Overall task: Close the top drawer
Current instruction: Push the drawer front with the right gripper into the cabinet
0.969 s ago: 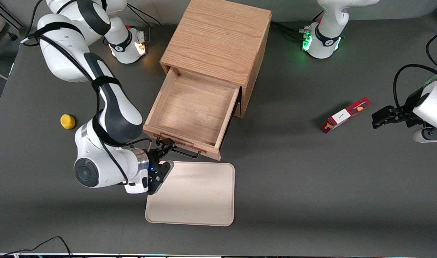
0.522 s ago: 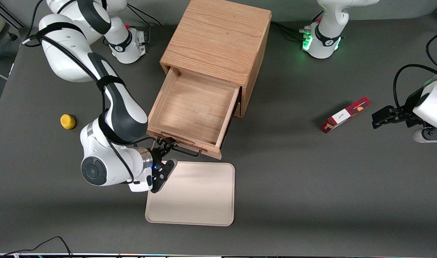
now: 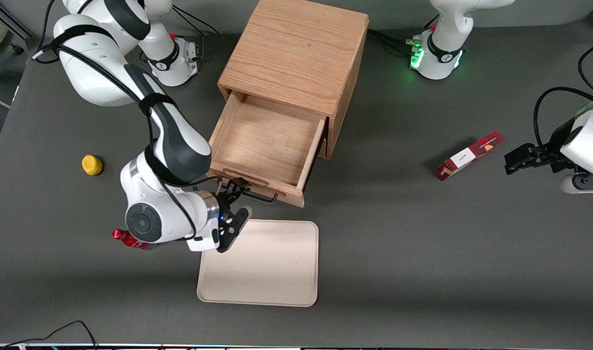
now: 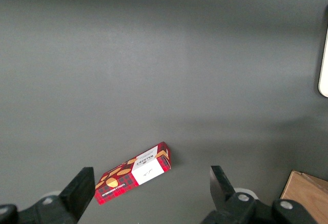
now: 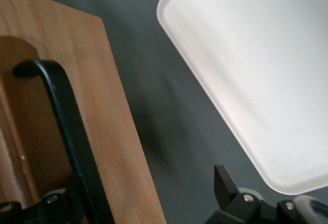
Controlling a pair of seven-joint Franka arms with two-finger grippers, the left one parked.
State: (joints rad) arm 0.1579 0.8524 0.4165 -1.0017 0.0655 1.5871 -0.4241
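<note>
Working from the cabinet (image 3: 296, 48) as my landmark: well off toward the working arm's end of the surface (image 3: 398, 253) sits a small yellow object (image 3: 92, 165). My claw (image 3: 239, 198) hangs at the top drawer (image 3: 267, 146), its fingers spread apart at the black handle (image 3: 260, 197), not clamped on it. The drawer juts well out of the cabinet front, toward the front camera, with a cream tray (image 3: 262, 265) just beside its front.

I judge the risk is an off-centre push: it could skew and jam the drawer, or the claw could snag the handle.

Compared with a second ago, the drawer has slid partway inward and my arm has followed.
</note>
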